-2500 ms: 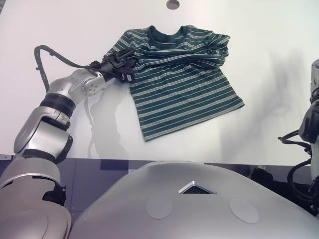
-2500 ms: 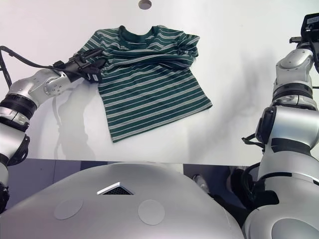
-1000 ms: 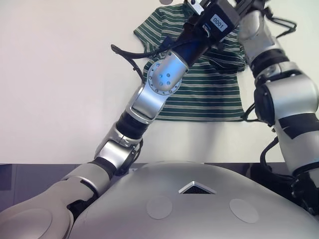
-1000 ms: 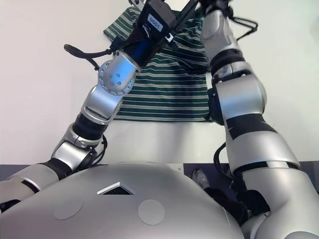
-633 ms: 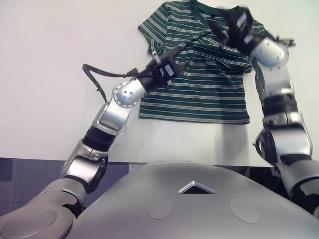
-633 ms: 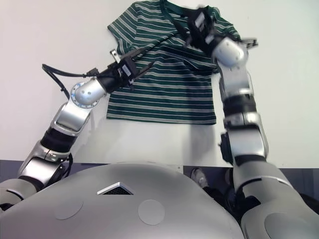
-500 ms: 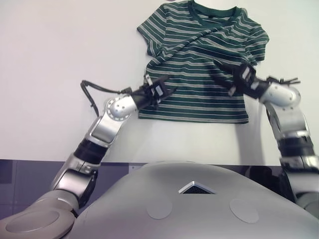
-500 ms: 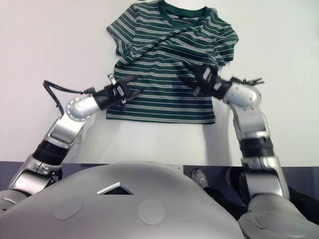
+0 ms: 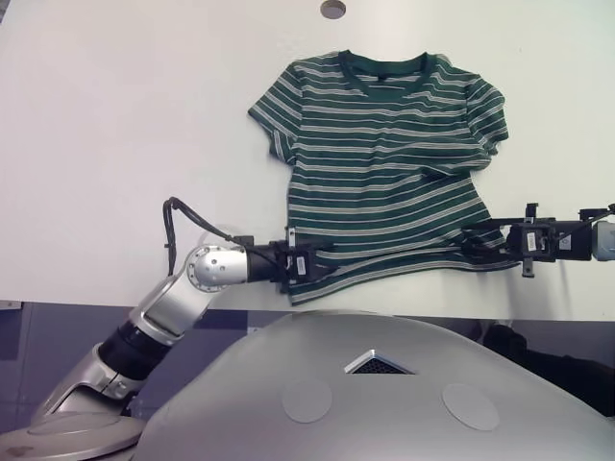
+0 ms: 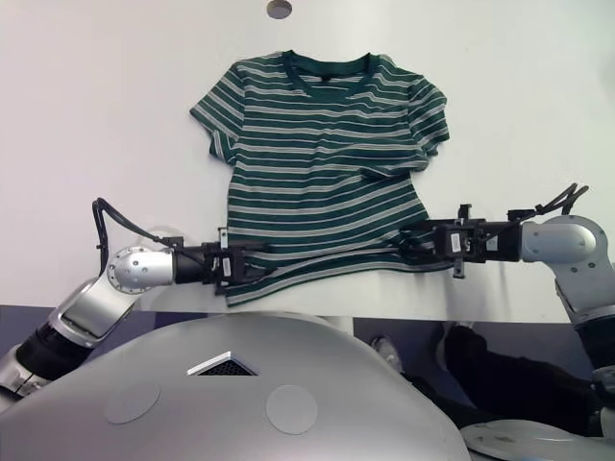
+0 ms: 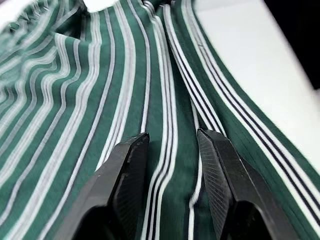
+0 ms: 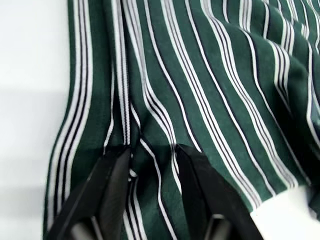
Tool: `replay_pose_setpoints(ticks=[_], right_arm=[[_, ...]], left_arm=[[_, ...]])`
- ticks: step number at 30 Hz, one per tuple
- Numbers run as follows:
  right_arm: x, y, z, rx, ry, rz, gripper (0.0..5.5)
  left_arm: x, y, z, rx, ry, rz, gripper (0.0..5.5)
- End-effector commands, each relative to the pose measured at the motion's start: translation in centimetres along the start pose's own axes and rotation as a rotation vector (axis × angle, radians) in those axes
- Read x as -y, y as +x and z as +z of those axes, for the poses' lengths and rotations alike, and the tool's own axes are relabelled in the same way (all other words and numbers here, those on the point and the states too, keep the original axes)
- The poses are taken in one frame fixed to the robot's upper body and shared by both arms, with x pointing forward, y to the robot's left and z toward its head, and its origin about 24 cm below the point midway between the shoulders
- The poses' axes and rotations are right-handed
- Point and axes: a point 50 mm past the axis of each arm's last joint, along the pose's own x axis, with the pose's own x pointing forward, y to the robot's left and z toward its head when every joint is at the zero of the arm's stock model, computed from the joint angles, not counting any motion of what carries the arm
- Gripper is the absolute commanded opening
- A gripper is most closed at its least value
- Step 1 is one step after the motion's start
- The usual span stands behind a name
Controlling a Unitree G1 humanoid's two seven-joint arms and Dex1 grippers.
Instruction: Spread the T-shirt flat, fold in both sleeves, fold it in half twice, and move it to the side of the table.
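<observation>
A dark green T-shirt [image 9: 384,163] with white stripes lies face up on the white table [image 9: 115,144], collar far, both short sleeves out to the sides. Its near hem lies close to the table's front edge, pulled a little uneven. My left gripper [image 9: 315,261] is at the hem's left corner, part open with cloth between its fingers. My right gripper [image 9: 469,245] is at the hem's right corner, likewise part open with cloth between its fingers. In the left wrist view a ridge of striped fabric [image 11: 170,100] runs between the black fingers [image 11: 125,175]. In the right wrist view creases [image 12: 150,100] converge between the fingers [image 12: 200,190].
A small round hole [image 9: 333,9] sits in the table beyond the collar. Bare white tabletop stretches to the left [image 9: 96,115] and to the right [image 9: 567,115] of the shirt. The table's front edge [image 9: 96,300] runs just below both grippers.
Both grippers have drawn back from the shirt's upper part to its near hem corners. The diagonal crease across the chest is gone and the shirt lies flatter.
</observation>
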Motion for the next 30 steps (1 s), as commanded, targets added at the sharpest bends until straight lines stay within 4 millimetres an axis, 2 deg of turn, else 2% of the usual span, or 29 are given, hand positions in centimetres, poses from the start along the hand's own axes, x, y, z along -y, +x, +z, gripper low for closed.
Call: replay_pose_setpoints(ticks=[1,2,3,5,6,8,10,11,13,15,16,18,21,24,28,30], right_arm=[[4.2,-4.2,-2.7,0.079,0.503,-0.040,1.67],[5.9,-6.0,-1.0,0.189,0.502,-0.084,1.67],[9.5,-7.2,2.9,0.344,0.457,-0.155,1.67],[13.8,-7.4,9.8,0.544,0.393,-0.191,1.67],[14.8,-7.2,12.5,0.606,0.368,-0.183,1.67],[17.0,-6.2,16.2,0.691,0.323,-0.255,1.67],[20.4,-3.8,17.8,0.615,0.283,-0.480,1.67],[21.6,-2.1,17.9,0.539,0.267,-0.556,1.67],[22.7,2.3,17.1,0.352,0.219,-0.570,1.67],[22.5,5.3,14.5,0.155,0.163,-0.530,1.67],[22.3,5.7,13.0,0.072,0.136,-0.519,1.67],[22.1,5.4,9.8,-0.085,0.124,-0.558,1.67],[22.3,4.5,6.9,-0.235,0.149,-0.677,1.67],[22.4,4.5,5.9,-0.310,0.146,-0.759,1.67],[21.6,7.0,5.2,-0.373,0.142,-0.704,1.67],[21.2,8.6,4.9,-0.460,0.104,-0.731,1.67]], left_arm=[[-3.2,-3.1,4.1,0.097,-0.106,0.092,1.80],[-3.8,-3.5,5.0,0.132,-0.113,0.105,1.80],[-4.8,-3.7,6.2,0.209,-0.129,0.139,1.80],[-6.8,-3.6,7.7,0.325,-0.162,0.223,1.80],[-7.6,-3.4,8.1,0.353,-0.172,0.263,1.80],[-9.4,-2.3,8.0,0.317,-0.123,0.371,1.80],[-10.4,-0.7,7.8,0.231,-0.046,0.438,1.80],[-10.4,0.0,7.7,0.215,-0.038,0.435,1.80],[-10.0,0.6,7.6,0.208,-0.035,0.404,1.80],[-9.8,0.5,7.5,0.206,-0.027,0.374,1.80],[-9.8,0.5,7.5,0.204,-0.023,0.370,1.80],[-10.1,0.3,7.4,0.203,-0.018,0.373,1.80],[-9.9,0.2,7.9,0.242,-0.018,0.382,1.80],[-9.7,0.5,8.4,0.273,-0.020,0.388,1.80],[-9.6,0.9,8.8,0.299,-0.027,0.404,1.80],[-9.6,1.2,9.0,0.313,-0.028,0.411,1.80]])
